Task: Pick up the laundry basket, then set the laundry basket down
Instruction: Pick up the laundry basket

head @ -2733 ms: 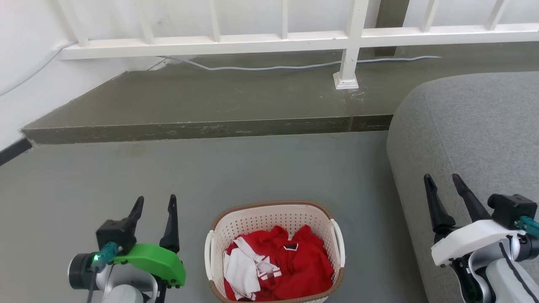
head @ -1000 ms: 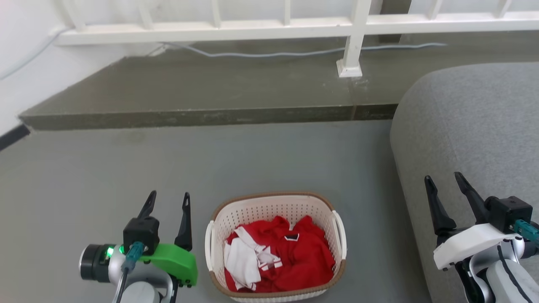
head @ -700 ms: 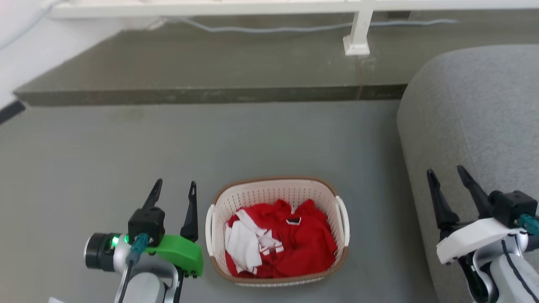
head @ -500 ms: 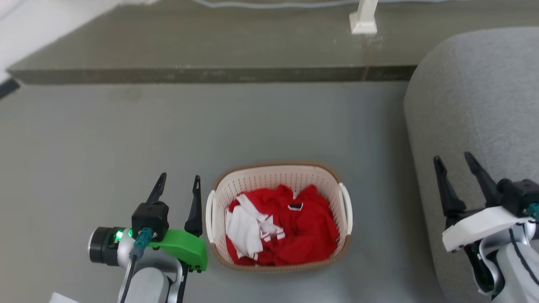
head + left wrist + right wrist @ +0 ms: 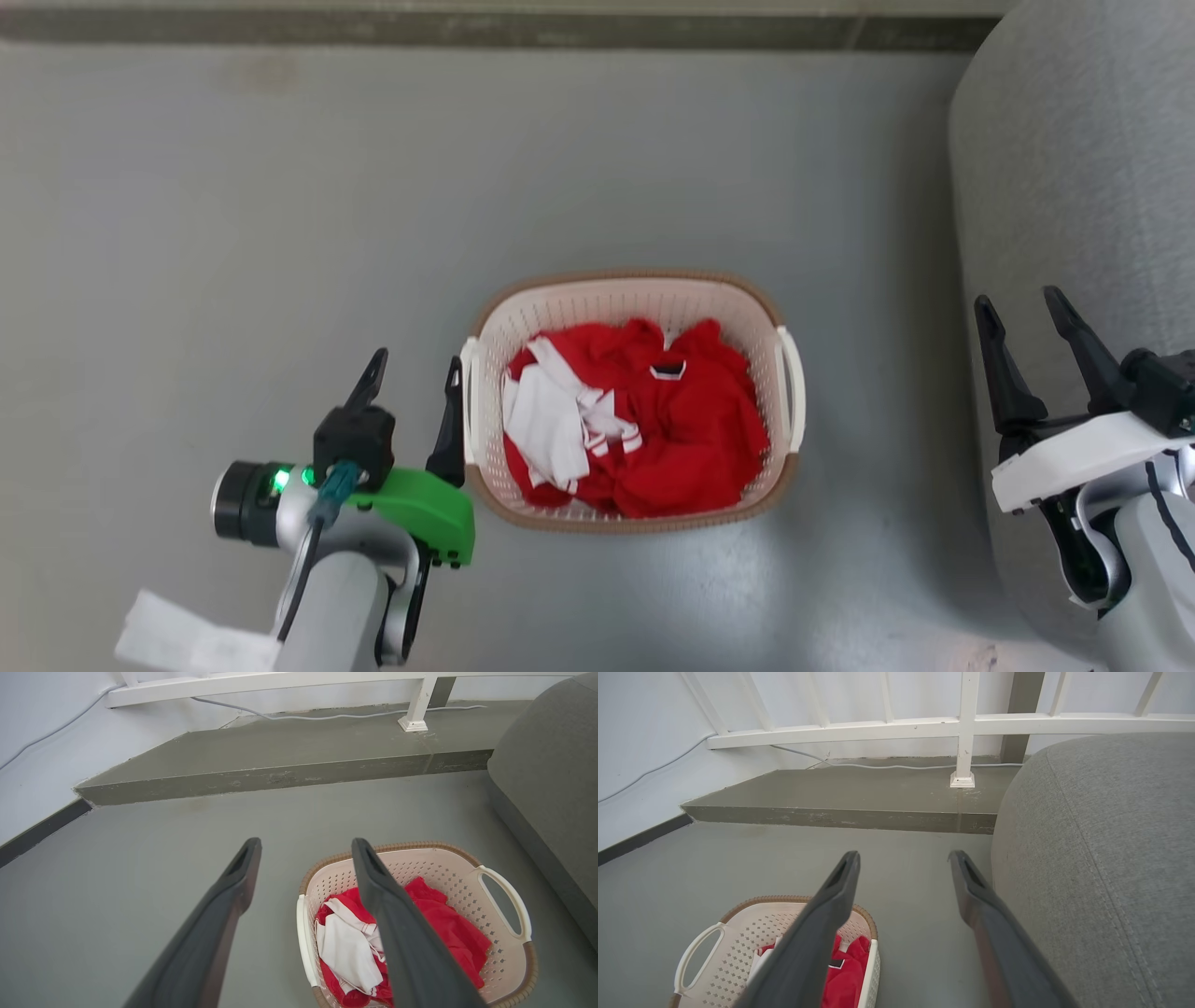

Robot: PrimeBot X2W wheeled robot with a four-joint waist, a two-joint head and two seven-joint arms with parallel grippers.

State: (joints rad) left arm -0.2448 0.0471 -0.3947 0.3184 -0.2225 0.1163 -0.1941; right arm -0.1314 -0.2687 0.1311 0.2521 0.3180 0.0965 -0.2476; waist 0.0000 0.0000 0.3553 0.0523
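The laundry basket (image 5: pixel 635 301) stands on the grey floor, cream-white and perforated with a brown rim, and holds red and white clothes (image 5: pixel 644 429). White loop handles sit on its two sides. My left gripper (image 5: pixel 416 370) is open just beside the basket's left handle (image 5: pixel 470 392), apart from it. My right gripper (image 5: pixel 1019 310) is open well to the right of the basket, in front of the sofa. The left wrist view has the basket (image 5: pixel 448 868) at lower right, partly behind one finger. In the right wrist view the basket (image 5: pixel 738 938) lies at lower left.
A grey sofa (image 5: pixel 1074 187) fills the right side, close to my right arm. A raised concrete step (image 5: pixel 280 760) with a white railing (image 5: pixel 924 725) and a cable runs along the far side. Something white (image 5: pixel 177 635) lies by my left arm at the bottom left.
The head camera has tilted down, so the basket sits higher in the picture and the railing has left it. My left gripper has come closer to the basket's left handle.
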